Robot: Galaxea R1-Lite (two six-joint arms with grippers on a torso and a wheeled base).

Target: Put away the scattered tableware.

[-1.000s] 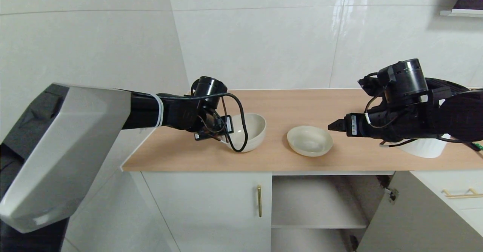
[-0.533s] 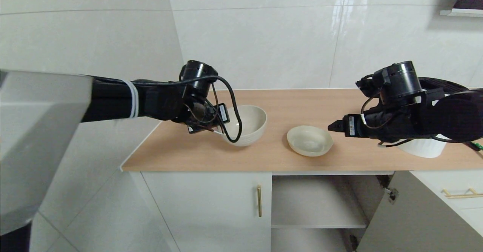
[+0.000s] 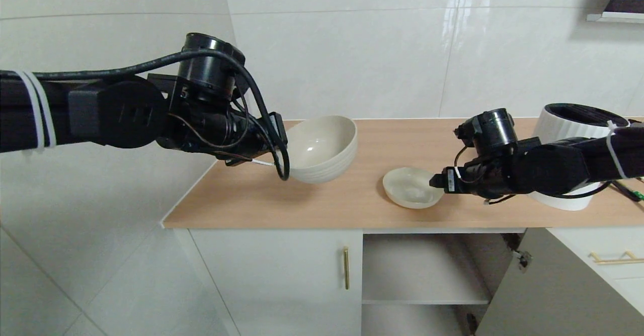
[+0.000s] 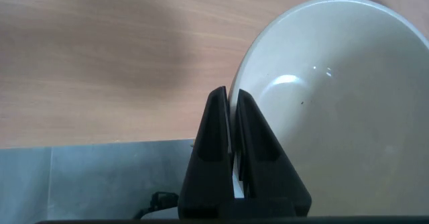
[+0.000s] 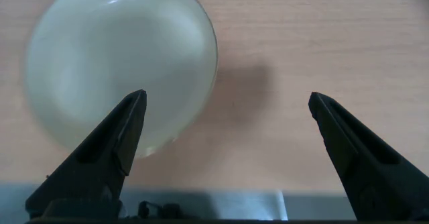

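"Over the left end of the countertop (image 3: 241, 202), what does the left gripper (image 4: 230, 100) have?"

"Its fingers (image 4: 216, 130) are closed tight on the rim of the cream bowl (image 3: 322, 147); the left wrist view shows the near edge of the rim pinched between them; the bowl hangs tilted, its mouth turned toward the arm, and it looks raised off the wood."

"And the right gripper (image 3: 433, 181)?"

"Spread wide and holding nothing; it hovers low at the right edge of the shallow translucent dish (image 3: 410, 187), which sits flat on the countertop, apart from the bowl; in the right wrist view one fingertip (image 5: 131, 117) lies over the dish's rim and the other over the wood beside it."

"Anything else around?"

"A white ribbed pot (image 3: 563, 119) stands behind the right arm; below the countertop the cupboard (image 3: 282, 275) is open, a shelf (image 3: 417, 270) showing beside a shut door with a gold handle (image 3: 346, 268)."
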